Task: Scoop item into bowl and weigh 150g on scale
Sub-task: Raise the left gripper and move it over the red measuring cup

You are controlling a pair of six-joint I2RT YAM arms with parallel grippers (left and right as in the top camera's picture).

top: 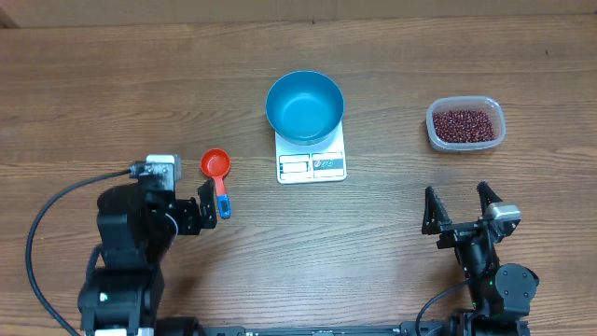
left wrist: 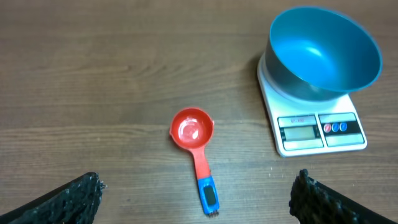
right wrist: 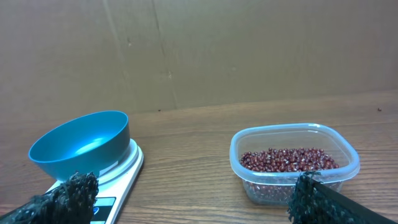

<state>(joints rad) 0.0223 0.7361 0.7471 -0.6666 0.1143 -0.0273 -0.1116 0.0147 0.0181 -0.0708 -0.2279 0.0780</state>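
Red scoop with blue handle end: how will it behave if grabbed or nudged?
Scoop looks like thin plastic: probably light and stiff. Lying flat on the table, cup up, it likely slides or pivots rather than rolls. The slim handle may twist in a loose grip.

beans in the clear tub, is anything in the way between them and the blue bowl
Nothing visible. Only bare table lies between the tub holding the beans and the bowl, which sits on the scale. The red scoop lies on the other side of the scale, outside that path.
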